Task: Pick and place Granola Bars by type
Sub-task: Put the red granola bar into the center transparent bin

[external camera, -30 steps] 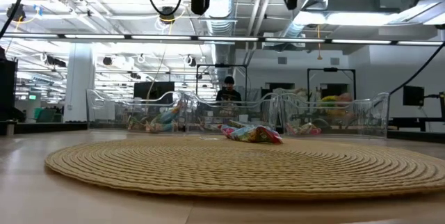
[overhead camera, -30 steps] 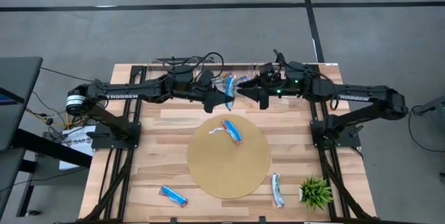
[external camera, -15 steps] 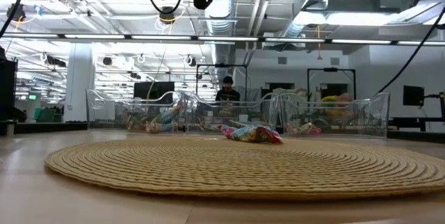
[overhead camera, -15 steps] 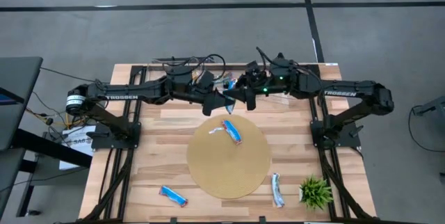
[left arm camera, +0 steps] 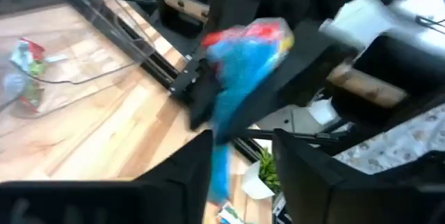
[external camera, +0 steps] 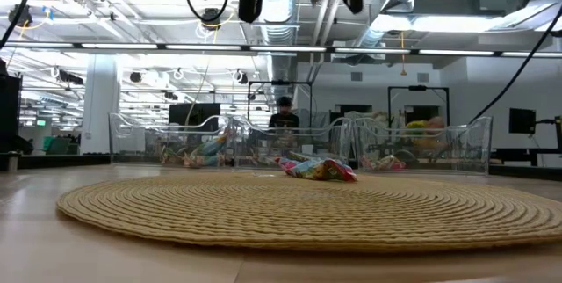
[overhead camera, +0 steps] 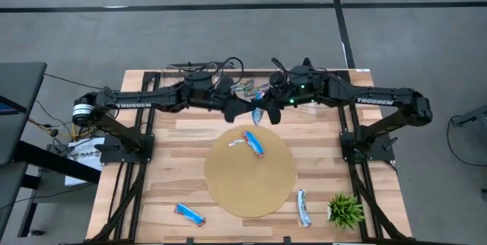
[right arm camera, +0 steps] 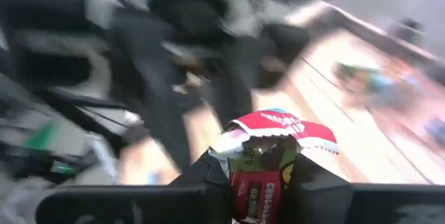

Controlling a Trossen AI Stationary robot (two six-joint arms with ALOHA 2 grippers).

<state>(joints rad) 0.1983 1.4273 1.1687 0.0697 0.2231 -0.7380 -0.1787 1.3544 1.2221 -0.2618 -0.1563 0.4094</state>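
— How many bars lie loose?
— Three: one on the round mat [overhead camera: 251, 175], a blue bar [overhead camera: 189, 214] near-left on the worktop [overhead camera: 167, 157], a silvery bar [overhead camera: 303, 208] near-right.
— The grippers?
— The right gripper [right arm camera: 259, 175] clamps a red-topped bar [right arm camera: 268, 156] at the far middle; the left gripper [left arm camera: 240, 156] beside it stands open around the same bar [left arm camera: 240, 71].

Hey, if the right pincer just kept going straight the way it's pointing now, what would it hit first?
Most likely the left pincer. The right pincer, shut on a granola bar, points leftward at it, nearly tip to tip above the table's far edge. Depth is unclear, so it might pass just beside.
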